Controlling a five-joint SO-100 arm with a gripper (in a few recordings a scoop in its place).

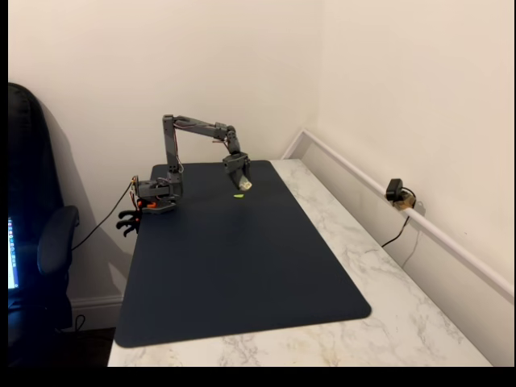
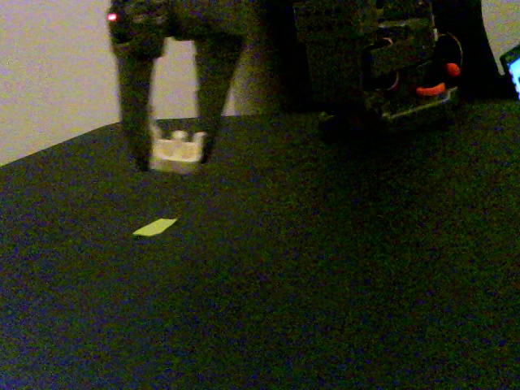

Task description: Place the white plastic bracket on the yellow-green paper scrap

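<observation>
In both fixed views, the white plastic bracket (image 2: 178, 151) sits pinched between the two fingers of the gripper (image 2: 175, 158), just above the dark mat (image 2: 325, 276). The yellow-green paper scrap (image 2: 154, 227) lies flat on the mat close by, not touching the bracket (image 1: 245, 185).

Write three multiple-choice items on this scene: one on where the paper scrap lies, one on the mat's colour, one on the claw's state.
1. Where is the yellow-green paper scrap?
A. On the dark mat, apart from the bracket
B. Between the claw's fingers
C. On the marble top

2. The mat's colour?
A. White
B. Dark navy
C. Red

3. The claw is:
A. Open and empty
B. Shut on the white plastic bracket
C. Holding the scrap

Answers: 1 A, the scrap lies flat on the mat, nearer the camera than the bracket; 2 B, the mat looks dark blue; 3 B, the fingers flank the bracket.
</observation>
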